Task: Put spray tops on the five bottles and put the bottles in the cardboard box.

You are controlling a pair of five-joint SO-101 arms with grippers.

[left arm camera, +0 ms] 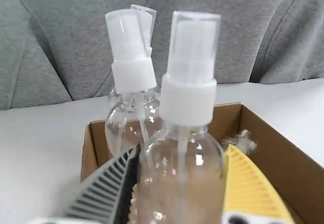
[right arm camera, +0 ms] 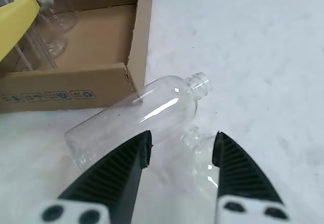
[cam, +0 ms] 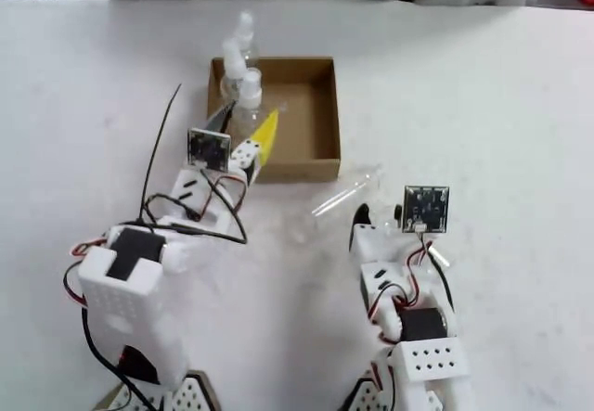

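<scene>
The cardboard box sits at the table's middle back. Over its left part my left gripper is shut on a clear bottle that has a white spray top and stands upright between the grey and yellow fingers. Two more topped bottles stand right behind it in the box's far left corner. A topless clear bottle lies on the table against the box's front right corner. My right gripper hovers open just above it. Another clear bottle lies between its fingers.
A grey cushioned backrest rises beyond the table's far edge. The right part of the box floor is bare. White tabletop stretches to the right of the box.
</scene>
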